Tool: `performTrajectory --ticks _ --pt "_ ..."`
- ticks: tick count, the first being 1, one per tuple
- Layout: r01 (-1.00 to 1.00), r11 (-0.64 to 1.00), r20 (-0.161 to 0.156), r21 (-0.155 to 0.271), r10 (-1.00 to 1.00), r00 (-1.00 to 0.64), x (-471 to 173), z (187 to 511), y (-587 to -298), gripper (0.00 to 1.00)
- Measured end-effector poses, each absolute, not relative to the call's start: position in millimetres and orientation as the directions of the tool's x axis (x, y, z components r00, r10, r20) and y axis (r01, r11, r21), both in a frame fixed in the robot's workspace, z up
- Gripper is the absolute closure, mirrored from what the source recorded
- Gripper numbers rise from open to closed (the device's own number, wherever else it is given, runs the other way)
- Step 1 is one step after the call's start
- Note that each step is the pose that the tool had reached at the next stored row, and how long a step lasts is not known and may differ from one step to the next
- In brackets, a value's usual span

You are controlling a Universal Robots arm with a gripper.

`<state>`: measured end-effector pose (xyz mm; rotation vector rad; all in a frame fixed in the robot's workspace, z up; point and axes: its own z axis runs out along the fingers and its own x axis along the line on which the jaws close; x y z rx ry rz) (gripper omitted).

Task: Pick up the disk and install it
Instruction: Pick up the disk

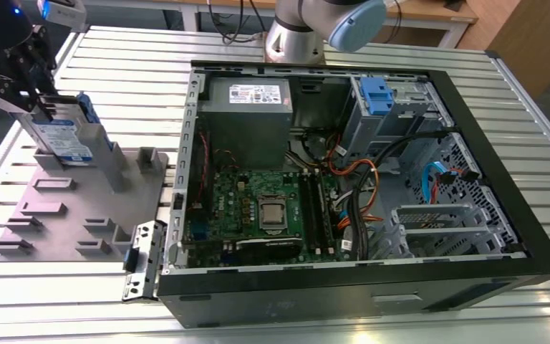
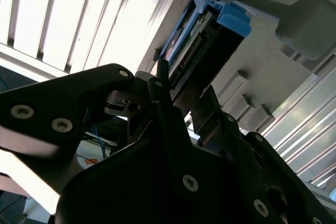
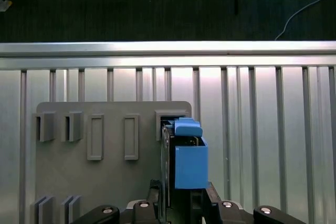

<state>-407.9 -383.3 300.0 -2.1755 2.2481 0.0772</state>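
The disk [image 1: 62, 140] stands on edge in a slot at the far end of a grey holder plate [image 1: 74, 208], on the exterior view's left. It is a silver drive with a white-and-blue label and blue rails. My gripper [image 1: 44, 107] has come down over its top edge, and the two black fingers press on its flat sides, shut on it. In both wrist views the disk [image 3: 190, 166] [image 2: 210, 30] runs out from between the fingers [image 3: 209, 199], its lower end still seated in the holder [image 3: 105, 182].
An open computer case [image 1: 504, 215] lies on the slatted aluminium table [image 1: 533, 129], to the exterior view's right of the holder. At its far corner is a drive cage with a blue bracket [image 1: 375, 97]. Cables, a motherboard and a power supply fill the inside. The arm's base [image 1: 294, 39] stands behind the case.
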Motion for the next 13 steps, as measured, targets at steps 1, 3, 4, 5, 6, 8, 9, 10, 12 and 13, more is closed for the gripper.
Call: performTrajectory --ticks 1,3,4,5,6,8,9,10,12,13 --pt "-0.999 0.032 -0.043 0.027 -0.999 -0.033 -407.9 300.0 -383.3 0.56" --pt "-0.999 0.032 -0.043 0.027 -0.999 -0.033 -407.8 300.0 -383.3 0.56" --pt "-0.999 0.032 -0.043 0.027 -0.999 -0.033 -407.8 300.0 -383.3 0.58" --pt "-0.999 0.032 -0.043 0.027 -0.999 -0.033 -407.8 300.0 -383.4 0.58" --pt "-0.999 0.032 -0.043 0.027 -0.999 -0.033 -407.8 300.0 -383.3 0.58" --pt "-0.999 0.032 -0.043 0.027 -0.999 -0.033 -407.7 300.0 -383.3 0.64" --pt "-0.999 0.032 -0.043 0.027 -0.999 -0.033 -407.7 300.0 -383.3 0.64" --pt "-0.999 0.032 -0.043 0.027 -0.999 -0.033 -407.7 300.0 -383.3 0.65" --pt "-0.999 0.032 -0.043 0.027 -0.999 -0.033 -407.6 300.0 -383.3 0.65" --pt "-0.999 0.032 -0.043 0.027 -0.999 -0.033 -407.4 300.0 -383.3 0.65"
